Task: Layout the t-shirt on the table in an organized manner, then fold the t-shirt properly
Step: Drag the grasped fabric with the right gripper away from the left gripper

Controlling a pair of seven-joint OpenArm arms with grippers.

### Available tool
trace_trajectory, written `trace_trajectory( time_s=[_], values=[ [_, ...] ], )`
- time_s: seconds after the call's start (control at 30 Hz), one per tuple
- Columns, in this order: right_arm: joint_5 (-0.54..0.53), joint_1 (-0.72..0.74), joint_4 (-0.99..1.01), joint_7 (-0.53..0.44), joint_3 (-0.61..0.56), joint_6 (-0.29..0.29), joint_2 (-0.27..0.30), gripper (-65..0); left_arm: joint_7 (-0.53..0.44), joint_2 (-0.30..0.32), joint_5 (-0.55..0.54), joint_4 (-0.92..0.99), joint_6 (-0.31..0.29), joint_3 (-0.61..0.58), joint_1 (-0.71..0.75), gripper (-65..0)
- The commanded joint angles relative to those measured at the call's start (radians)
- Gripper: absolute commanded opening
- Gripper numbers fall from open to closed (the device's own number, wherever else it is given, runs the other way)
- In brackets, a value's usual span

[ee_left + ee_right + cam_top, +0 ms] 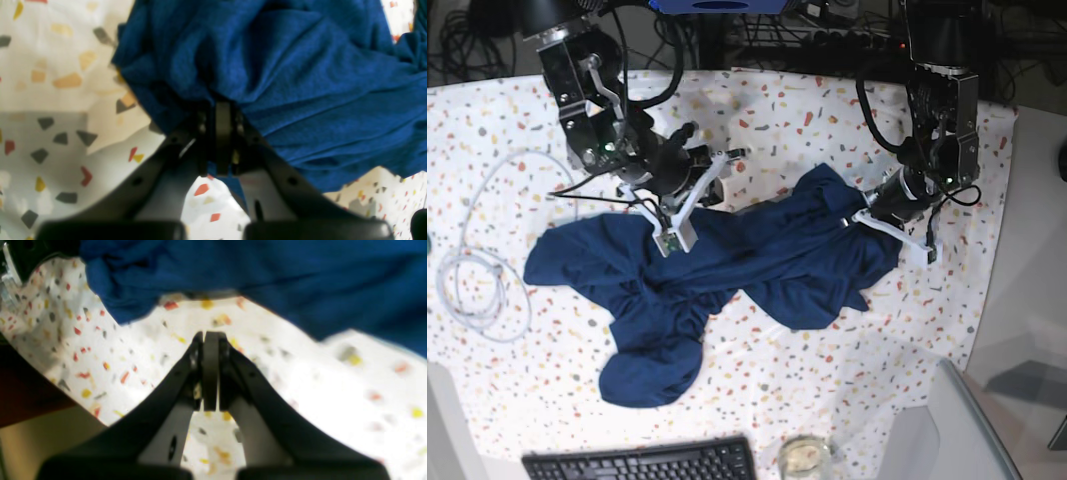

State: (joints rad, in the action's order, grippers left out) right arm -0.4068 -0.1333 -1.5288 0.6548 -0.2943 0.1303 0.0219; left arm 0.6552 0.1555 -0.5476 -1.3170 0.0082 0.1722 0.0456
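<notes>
Left wrist view: left pincer (223,110) pinched tight on a bunch of the t-shirt (300,83); blue cloth gathers at the tips and spreads up and to the right. Speckled worktop (50,150) shows on the left and below, rumpled into a fold there.

Right wrist view: right pincer (210,340) pressed together, tips meeting, nothing between them. It sits over bare worktop (333,390); the t-shirt (267,276) lies further ahead across the top of the picture, apart from the tips. Picture blurred.

Base view: t-shirt (727,270) crumpled mid-worktop (847,370), spread in uneven lobes, one lobe low at the front, one out to the left. Left pincer (867,215) at the shirt's right edge, gripping cloth. Right pincer (670,238) at the shirt's upper edge, over the cloth; contact hard to tell. White cable (477,280) coiled at the left edge. Keyboard (642,462) at the bottom, small glass jar (805,458) beside it.
</notes>
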Motion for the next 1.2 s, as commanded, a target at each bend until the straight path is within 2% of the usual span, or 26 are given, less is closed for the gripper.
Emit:
trace_trajectory(
  time_s=[0.0, 0.07, 0.1, 0.17, 0.23, 0.27, 0.3, 0.33, 0.4, 0.5, 0.63, 0.67, 0.7, 0.83, 0.87, 0.93, 1.1, 1.17],
  values=[
    [-0.014, 0.013, -0.023, -0.019, -0.001, 0.007, -0.013, -64.2, -0.012, 0.009, -0.007, -0.029, -0.003, 0.003, 0.0, -65.0],
    [-0.014, 0.025, -0.019, -0.019, -0.003, 0.007, -0.015, -62.9, -0.012, 0.009, -0.007, -0.048, -0.003, 0.003, 0.007, -65.0],
    [-0.014, 0.037, -0.016, -0.019, -0.006, 0.007, -0.027, -58.8, -0.012, 0.009, -0.007, -0.054, -0.003, 0.003, 0.01, -65.0],
    [-0.013, 0.054, 0.012, -0.019, 0.0, 0.007, -0.064, -42.9, -0.012, 0.009, -0.007, -0.057, -0.003, 0.003, 0.01, -65.0],
    [-0.013, 0.1, 0.073, -0.019, 0.023, 0.007, -0.092, -22.4, -0.012, 0.009, -0.007, -0.049, -0.003, 0.003, 0.01, -65.0],
    [-0.013, 0.119, 0.109, -0.019, 0.028, 0.007, -0.099, -15.0, -0.012, 0.009, -0.007, -0.048, -0.003, 0.003, 0.01, -65.0],
    [-0.013, 0.14, 0.144, -0.019, 0.03, 0.007, -0.102, -10.7, -0.012, 0.009, -0.007, -0.046, -0.003, 0.003, 0.01, -65.0],
    [-0.013, 0.16, 0.172, -0.02, 0.03, 0.007, -0.106, -10.4, -0.012, 0.009, -0.007, -0.046, -0.003, 0.003, 0.01, -65.0],
    [-0.011, 0.197, 0.23, -0.026, 0.027, 0.007, -0.106, -13.5, -0.012, 0.009, -0.007, -0.046, -0.003, 0.003, 0.01, -65.0],
    [-0.01, 0.237, 0.319, -0.088, 0.025, 0.007, -0.106, -18.2, -0.012, 0.009, -0.007, -0.046, -0.003, 0.003, 0.023, -65.0],
    [-0.01, 0.269, 0.409, -0.122, 0.025, 0.007, -0.106, -20.6, -0.012, 0.009, -0.007, -0.048, -0.003, 0.003, 0.026, -65.0],
    [-0.01, 0.271, 0.414, -0.123, 0.025, 0.007, -0.106, -23.7, -0.012, 0.009, -0.007, -0.046, -0.003, 0.003, 0.026, -65.0],
    [-0.011, 0.271, 0.416, -0.123, 0.025, 0.007, -0.106, -29.0, -0.012, 0.009, -0.007, -0.046, -0.003, 0.003, 0.026, -65.0],
    [-0.013, 0.258, 0.414, -0.12, 0.025, 0.007, -0.102, -62.9, -0.012, 0.009, -0.007, -0.048, -0.003, 0.003, 0.026, -65.0],
    [-0.013, 0.245, 0.403, -0.119, 0.025, 0.007, -0.099, -65.0, -0.012, 0.009, -0.007, -0.052, -0.003, 0.003, 0.026, -65.0],
    [-0.01, 0.208, 0.343, -0.117, 0.023, 0.007, -0.092, -63.0, -0.01, 0.009, -0.007, -0.055, -0.003, 0.003, 0.026, -65.0],
    [-0.01, 0.062, 0.142, -0.117, 0.023, 0.007, -0.018, -65.0, -0.008, 0.009, -0.007, -0.057, -0.003, 0.003, 0.043, -65.0],
    [-0.011, 0.007, 0.055, -0.115, 0.023, 0.007, 0.029, -65.0, -0.008, 0.011, -0.007, -0.068, -0.003, 0.003, 0.05, -65.0]
  ],
)
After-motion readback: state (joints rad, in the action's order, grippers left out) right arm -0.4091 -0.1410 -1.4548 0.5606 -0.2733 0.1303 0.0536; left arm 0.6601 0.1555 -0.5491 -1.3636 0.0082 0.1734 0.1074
